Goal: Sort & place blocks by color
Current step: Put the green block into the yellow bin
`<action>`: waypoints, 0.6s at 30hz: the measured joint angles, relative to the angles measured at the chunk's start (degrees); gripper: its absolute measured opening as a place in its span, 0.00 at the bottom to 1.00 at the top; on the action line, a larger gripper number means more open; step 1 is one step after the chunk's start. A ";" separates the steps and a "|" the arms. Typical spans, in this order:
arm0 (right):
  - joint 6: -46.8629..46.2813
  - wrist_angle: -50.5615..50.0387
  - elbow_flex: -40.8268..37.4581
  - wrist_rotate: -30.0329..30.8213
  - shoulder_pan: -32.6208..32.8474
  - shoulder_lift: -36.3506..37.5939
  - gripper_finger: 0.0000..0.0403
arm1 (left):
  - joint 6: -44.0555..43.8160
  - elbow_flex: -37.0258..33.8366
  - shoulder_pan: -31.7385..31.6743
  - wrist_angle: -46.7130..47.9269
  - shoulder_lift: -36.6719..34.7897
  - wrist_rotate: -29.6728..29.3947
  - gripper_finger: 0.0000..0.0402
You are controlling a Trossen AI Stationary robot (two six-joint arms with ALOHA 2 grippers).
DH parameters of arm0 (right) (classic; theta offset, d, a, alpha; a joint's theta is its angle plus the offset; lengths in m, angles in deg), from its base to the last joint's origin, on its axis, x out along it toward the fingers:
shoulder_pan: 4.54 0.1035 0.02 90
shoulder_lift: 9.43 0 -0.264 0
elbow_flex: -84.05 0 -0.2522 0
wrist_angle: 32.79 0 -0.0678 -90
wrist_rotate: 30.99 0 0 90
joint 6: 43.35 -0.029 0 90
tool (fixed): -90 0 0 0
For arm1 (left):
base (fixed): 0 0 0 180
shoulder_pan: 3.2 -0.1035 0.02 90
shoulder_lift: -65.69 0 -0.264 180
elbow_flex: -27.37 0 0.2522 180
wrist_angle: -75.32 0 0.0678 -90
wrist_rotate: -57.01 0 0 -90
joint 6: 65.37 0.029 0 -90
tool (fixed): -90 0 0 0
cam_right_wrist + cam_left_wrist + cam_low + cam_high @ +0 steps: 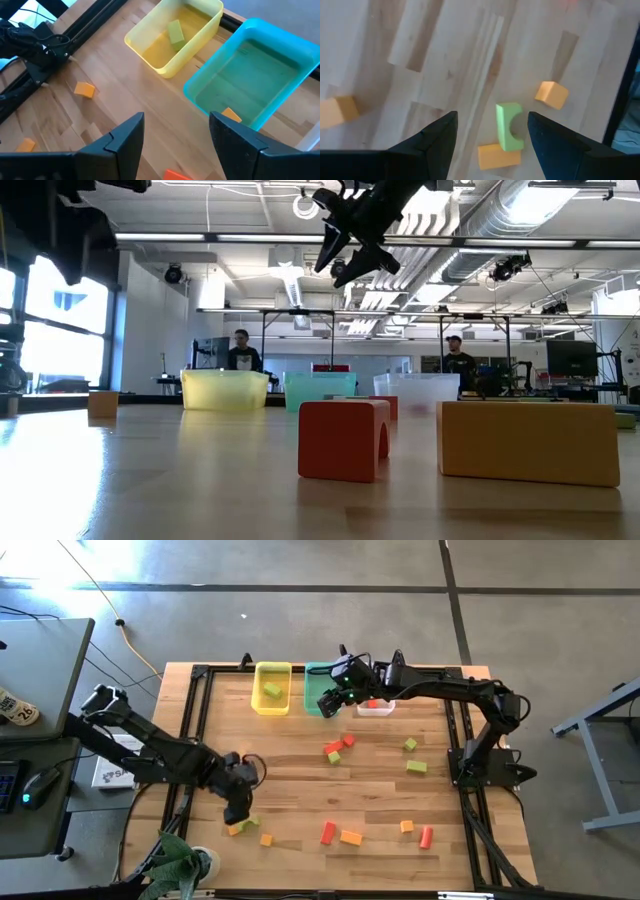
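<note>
Red, orange and light green blocks lie scattered on the wooden table [300,790]. My left gripper [237,805] hovers open near the table's near left corner; its fingers stand either side of a green arched block [509,126] that lies against an orange block [499,156]. My right gripper [330,700] hangs open and empty above the near end of the teal bin [250,70], which holds an orange block [231,114]. The yellow bin [172,35] holds a green block [175,32]. The clear bin [375,707] holds a red piece.
The three bins stand in a row at the far edge. Loose blocks sit mid-table [335,748] and along the near edge [351,837]; a red arched block [343,438] and an orange block [527,442] are close to the low camera. Two people stand in the room behind.
</note>
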 joint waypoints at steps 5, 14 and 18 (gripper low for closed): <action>0.57 0.00 0.00 -0.04 0.01 0.00 0.52 | -4.63 -0.63 4.04 -1.19 3.92 -0.09 0.57; 1.39 -0.67 0.00 -0.20 0.07 0.00 0.52 | -7.89 -0.57 8.02 -5.91 13.80 2.03 0.57; 1.39 -1.05 0.00 -0.20 0.07 0.00 0.52 | -8.91 -0.57 8.38 -8.05 17.96 2.98 0.57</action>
